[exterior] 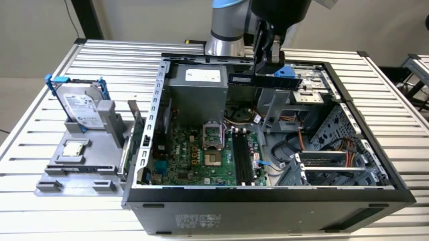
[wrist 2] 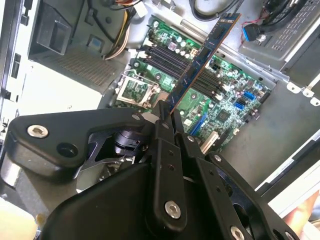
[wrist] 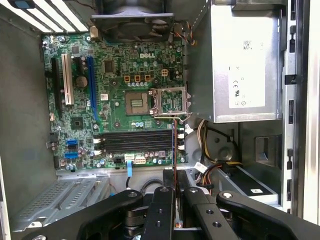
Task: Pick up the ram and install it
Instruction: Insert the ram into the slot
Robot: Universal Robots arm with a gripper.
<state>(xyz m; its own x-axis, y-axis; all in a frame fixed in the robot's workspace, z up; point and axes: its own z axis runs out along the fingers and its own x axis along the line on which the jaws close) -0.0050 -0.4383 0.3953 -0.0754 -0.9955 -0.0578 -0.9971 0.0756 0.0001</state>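
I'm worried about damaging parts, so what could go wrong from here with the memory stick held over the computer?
The memory stick in the gripper lies crosswise to the slots; pressed down like that, it likely won't seat. The loose cables beside the slots could snag it.

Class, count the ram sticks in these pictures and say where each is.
1. The ram is held in the claw above the open case, over the motherboard. Its black slots look empty; another stick could be hidden.
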